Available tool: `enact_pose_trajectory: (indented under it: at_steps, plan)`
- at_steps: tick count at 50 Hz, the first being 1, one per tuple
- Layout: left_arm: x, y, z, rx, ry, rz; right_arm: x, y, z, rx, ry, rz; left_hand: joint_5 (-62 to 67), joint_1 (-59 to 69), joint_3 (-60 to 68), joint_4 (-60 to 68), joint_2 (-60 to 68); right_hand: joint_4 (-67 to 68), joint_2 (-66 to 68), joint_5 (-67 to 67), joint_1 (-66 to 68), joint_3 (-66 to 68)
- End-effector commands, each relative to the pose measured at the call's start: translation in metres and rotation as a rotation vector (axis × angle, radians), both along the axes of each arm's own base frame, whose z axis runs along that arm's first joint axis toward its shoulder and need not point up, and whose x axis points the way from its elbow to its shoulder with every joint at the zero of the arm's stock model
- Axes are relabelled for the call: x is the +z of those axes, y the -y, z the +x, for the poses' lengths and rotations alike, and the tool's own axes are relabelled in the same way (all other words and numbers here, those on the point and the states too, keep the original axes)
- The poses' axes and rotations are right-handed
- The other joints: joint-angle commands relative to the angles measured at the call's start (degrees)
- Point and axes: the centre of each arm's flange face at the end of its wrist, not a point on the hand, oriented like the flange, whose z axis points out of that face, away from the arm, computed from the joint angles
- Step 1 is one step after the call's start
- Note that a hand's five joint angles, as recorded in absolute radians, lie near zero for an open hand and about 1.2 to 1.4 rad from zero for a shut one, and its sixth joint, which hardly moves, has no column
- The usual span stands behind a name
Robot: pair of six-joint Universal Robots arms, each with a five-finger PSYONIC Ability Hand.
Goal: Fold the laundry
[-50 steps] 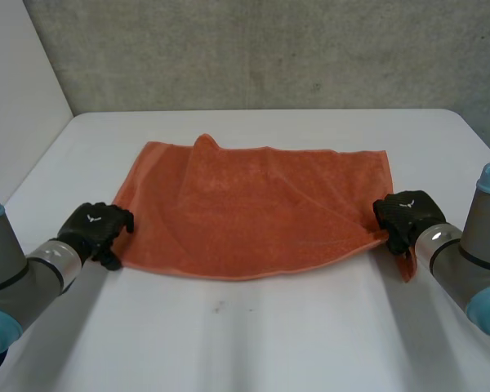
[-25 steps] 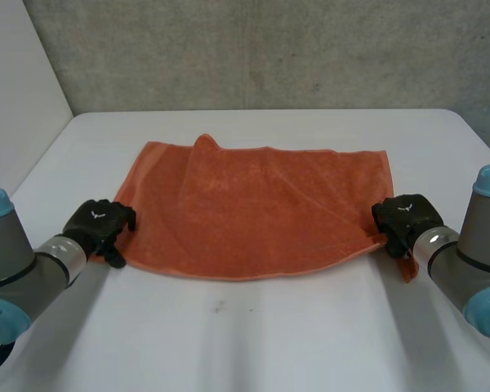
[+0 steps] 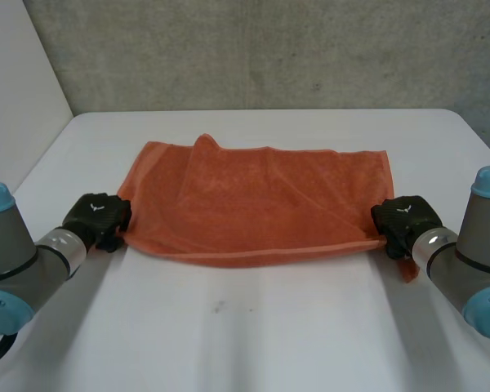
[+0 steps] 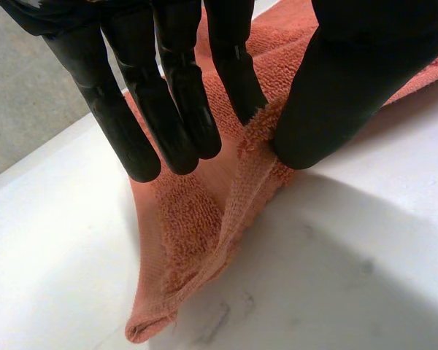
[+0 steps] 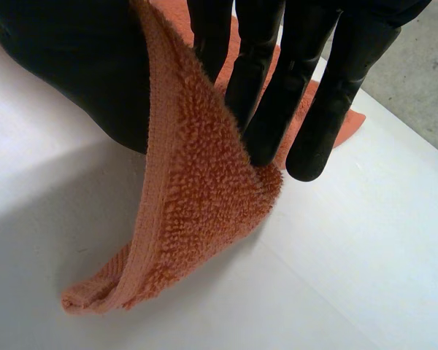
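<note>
Nearest me, my left arm (image 3: 16, 265) comes in at 8 o'clock and my right arm (image 3: 474, 261) at 4 o'clock, both low over the white table (image 3: 253, 335).

My left hand (image 3: 98, 216) sits at the orange towel (image 3: 253, 204)'s near corner on the 9 o'clock side. In the left wrist view my left hand (image 4: 168, 95) is clamped on the towel (image 4: 197, 240). The thumb (image 4: 350, 87) presses the hem against one fingertip, and the other fingers hang straight beside it. Below the pinch the corner droops in a narrow fold down to the table (image 4: 336, 277).

My right hand (image 3: 402, 219) holds the opposite near corner, at 3 o'clock. In the right wrist view my right hand (image 5: 73, 73) is also closed on the towel (image 5: 197, 204), with cloth caught between the thumb and the fingers (image 5: 277, 87). A loose triangle of terry hangs from the grip, its tip resting on the table (image 5: 336, 277). In the head view that tail pokes out past the hand towards 5 o'clock.

Between my hands the near hem runs almost straight across, with a shadow on the table just in front of it. Beyond it the towel spreads towards 12 o'clock and lies mostly flat, with a diagonal crease on the right half. A small raised fold (image 3: 204, 145) stands on the far edge at about 11 o'clock.

Past the towel is more bare table, then the grey concrete wall (image 3: 269, 49).
</note>
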Motion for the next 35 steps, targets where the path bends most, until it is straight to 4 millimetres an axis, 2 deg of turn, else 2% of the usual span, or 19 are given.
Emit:
enact_pose_trajectory:
  at_steps: [1,6,7,8,10,14,18,19,20,25,29,30,31,34,35]
  plan:
    - [0.000,0.002,0.000,-0.001,-0.001,-0.016,0.000,0.000,0.000,0.001,-0.001,0.000,11.59,11.54,10.66,10.51,10.41,11.51,12.27,12.85,22.93,11.97]
    - [-0.002,0.001,-0.001,-0.003,0.002,-0.010,0.000,0.000,0.000,0.001,-0.003,0.001,8.41,8.37,7.49,7.33,7.24,11.51,12.27,12.85,22.93,11.97]
    - [-0.003,0.001,-0.001,-0.004,0.005,-0.010,0.000,0.000,0.000,0.002,-0.004,0.001,5.23,5.18,4.31,4.15,4.05,11.51,12.27,12.85,22.93,11.97]
    - [-0.003,0.000,-0.001,-0.007,0.010,-0.009,-0.001,0.000,0.000,0.002,-0.005,0.002,-6.79,-6.84,-7.72,-7.87,-7.97,11.51,12.27,12.85,22.93,11.97]
    - [-0.004,-0.001,0.000,-0.005,0.014,-0.006,-0.001,-0.001,0.000,0.003,-0.005,0.002,-15.80,-15.84,-16.72,-16.88,-16.97,11.51,12.27,12.85,22.93,11.97]
    - [-0.005,-0.001,0.000,-0.006,0.014,-0.004,0.000,0.000,0.000,0.002,-0.004,0.001,-15.83,-15.87,-16.75,-16.91,-17.00,11.51,12.27,12.85,22.93,11.97]
    - [-0.005,-0.001,0.000,-0.006,0.013,-0.005,0.000,0.000,-0.001,-0.002,-0.004,0.001,-8.97,-9.01,-9.89,-10.04,-10.14,11.51,12.27,12.85,22.93,11.97]
    - [-0.003,0.000,0.000,-0.004,0.012,-0.016,0.000,0.000,-0.001,-0.002,-0.002,0.002,11.05,11.01,10.13,9.97,9.88,11.51,12.27,12.85,22.93,11.97]
    - [-0.001,0.001,0.000,-0.004,0.012,-0.025,0.000,0.001,-0.001,-0.005,-0.003,0.002,19.91,19.87,18.99,18.83,18.73,11.51,12.27,12.85,22.93,11.97]
    - [0.010,0.001,-0.001,-0.003,0.005,-0.079,0.005,0.002,-0.002,-0.014,-0.002,-0.015,20.31,20.27,19.39,19.23,19.14,11.51,12.27,12.85,22.93,11.97]
    - [0.028,-0.006,0.001,0.011,0.005,-0.122,0.023,0.002,-0.003,-0.020,0.003,-0.061,20.31,20.27,19.39,19.23,19.14,11.51,12.27,12.85,22.93,11.97]
    - [0.034,-0.010,0.002,0.016,0.007,-0.133,0.037,0.000,-0.004,-0.022,0.010,-0.091,20.31,20.27,19.39,19.23,19.14,11.51,12.27,12.85,22.93,11.97]
    - [0.034,-0.010,0.002,0.016,0.007,-0.133,0.037,0.000,-0.004,-0.022,0.010,-0.091,20.31,20.27,19.39,19.23,19.14,11.51,12.27,12.85,22.93,11.97]
    - [0.045,-0.019,0.004,0.031,0.011,-0.153,0.071,-0.006,-0.006,-0.018,0.018,-0.160,20.31,20.27,19.39,19.23,19.14,11.51,12.27,12.85,22.93,11.97]
    - [0.061,-0.025,0.005,0.042,0.013,-0.194,0.077,-0.008,-0.006,-0.017,0.019,-0.168,20.31,20.27,19.39,19.23,19.14,11.51,12.27,12.85,22.93,11.97]
